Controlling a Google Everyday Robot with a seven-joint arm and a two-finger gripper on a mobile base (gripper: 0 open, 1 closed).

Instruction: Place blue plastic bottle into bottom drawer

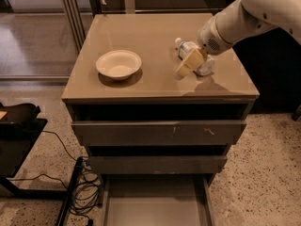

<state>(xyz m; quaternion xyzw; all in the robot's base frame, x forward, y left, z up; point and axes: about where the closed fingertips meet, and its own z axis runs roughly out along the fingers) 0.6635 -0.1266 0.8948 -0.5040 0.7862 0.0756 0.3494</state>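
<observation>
The blue plastic bottle lies on its side on the right half of the cabinet top, white cap pointing back-left. My gripper reaches in from the upper right and hangs just over the near side of the bottle, partly covering it. Its tan fingers point down-left. The bottom drawer stands pulled out at floor level, its flat grey floor bare.
A white bowl sits on the left half of the cabinet top. The top drawer and middle drawer stand slightly out. A black stand and cables lie on the floor at left.
</observation>
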